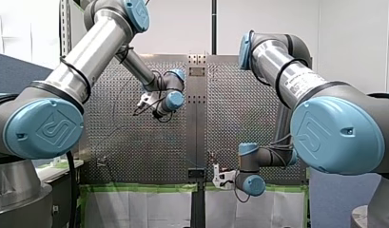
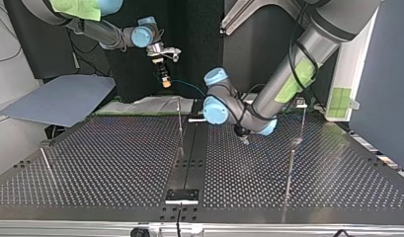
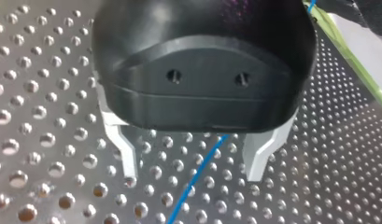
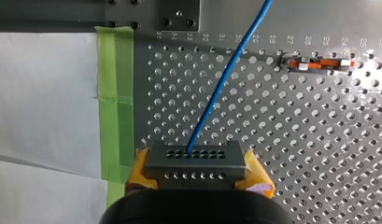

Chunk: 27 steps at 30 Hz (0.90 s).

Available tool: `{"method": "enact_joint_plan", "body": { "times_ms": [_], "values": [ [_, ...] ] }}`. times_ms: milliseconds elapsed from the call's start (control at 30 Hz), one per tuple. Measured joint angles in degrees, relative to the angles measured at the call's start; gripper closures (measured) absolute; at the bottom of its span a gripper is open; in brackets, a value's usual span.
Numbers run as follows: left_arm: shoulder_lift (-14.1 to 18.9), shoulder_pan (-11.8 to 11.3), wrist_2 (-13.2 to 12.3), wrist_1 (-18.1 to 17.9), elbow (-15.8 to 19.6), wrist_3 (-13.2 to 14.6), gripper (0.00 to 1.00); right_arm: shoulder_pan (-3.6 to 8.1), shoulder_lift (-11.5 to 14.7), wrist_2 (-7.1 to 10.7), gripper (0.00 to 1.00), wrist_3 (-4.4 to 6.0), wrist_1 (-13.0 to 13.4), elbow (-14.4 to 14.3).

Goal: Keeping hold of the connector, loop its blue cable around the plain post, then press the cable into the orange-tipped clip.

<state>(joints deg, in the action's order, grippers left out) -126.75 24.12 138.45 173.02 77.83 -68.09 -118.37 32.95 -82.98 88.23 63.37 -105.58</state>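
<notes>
**Where everything sits right now**

My right pincer is pinching the grey connector between its yellow pads. The blue cable comes out of the connector and runs ahead of the pincer over the perforated tabletop. It passes well to one side of the orange-tipped clip, so it's not in there. Beside the pincer there's a strip of green tape along the tabletop's edge, with white paper past it.

My left pincer is spread wide, metal fingers pointing down at the tabletop, and the cable runs between them touching neither one. In the top view that pincer sits low over the tabletop just right of the frame's centre, while the right one hangs at the upper left-centre of the frame, up off the surface. A few thin posts stand on the tabletop, one near the frame's centre.
</notes>
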Motion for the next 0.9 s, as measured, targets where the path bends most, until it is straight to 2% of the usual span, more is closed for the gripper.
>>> {"method": "enact_joint_plan", "body": {
  "times_ms": [200,433,900],
  "values": [
    [-1.47,0.64,-0.64,-0.77,0.04,0.61,0.0,-0.05,0.01,0.0,1.0,0.03,-0.04,0.01],
    [-4.68,1.68,0.08,-1.12,0.03,1.23,0.0,-0.08,-0.01,0.24,1.0,0.03,-0.1,0.01],
    [-5.48,2.79,-0.65,-2.32,0.12,2.87,0.0,-0.3,0.0,0.44,1.0,0.03,-0.19,0.01]
  ]
}}
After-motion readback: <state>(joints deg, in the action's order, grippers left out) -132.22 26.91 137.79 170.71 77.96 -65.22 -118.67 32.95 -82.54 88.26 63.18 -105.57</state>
